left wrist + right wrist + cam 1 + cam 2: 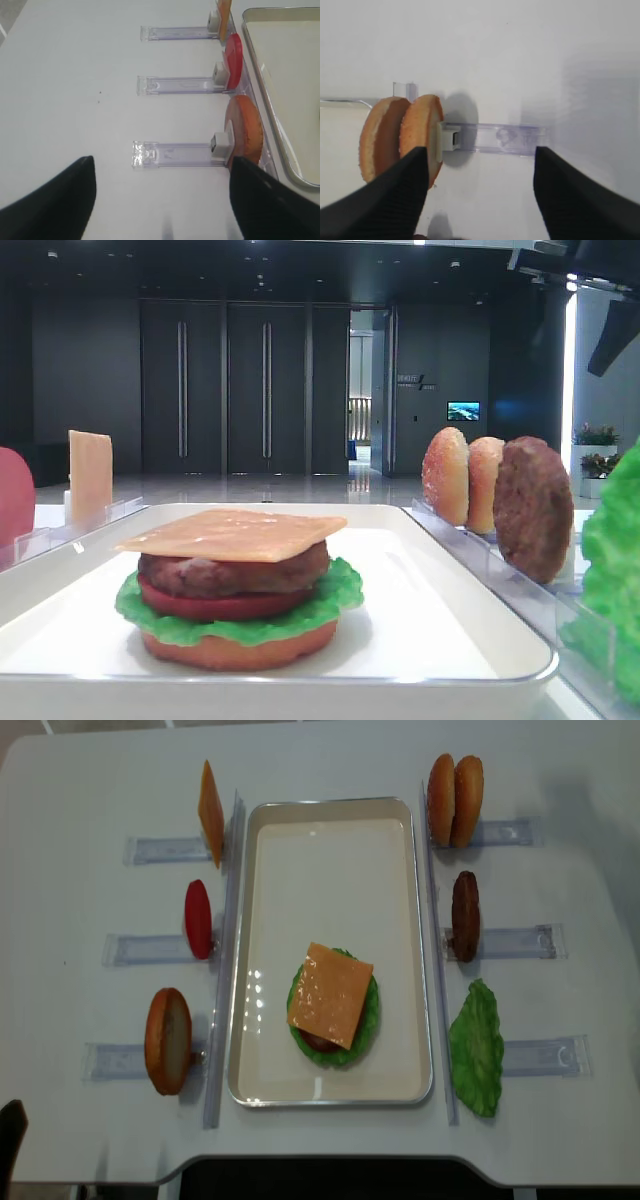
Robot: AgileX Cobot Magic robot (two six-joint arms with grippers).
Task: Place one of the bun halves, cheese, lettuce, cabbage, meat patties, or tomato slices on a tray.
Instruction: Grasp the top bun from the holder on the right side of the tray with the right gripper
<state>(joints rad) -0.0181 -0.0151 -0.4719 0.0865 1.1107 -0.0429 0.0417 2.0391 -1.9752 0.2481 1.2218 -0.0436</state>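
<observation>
The bun halves (402,137), judged light, rigid and matte (so not slippery), are best pinched across the upright rim by the right gripper (480,190), whose jaws stand wide and empty.

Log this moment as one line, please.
stack on tray: bun base, lettuce, tomato, patty, cheese on top | right gripper: open above bun tops in holder, nothing held | left gripper: open, empty

Patty (232,572) and tomato (225,604) mostly hidden under cheese (232,533); lettuce (612,570) cut by right edge in low view
</observation>
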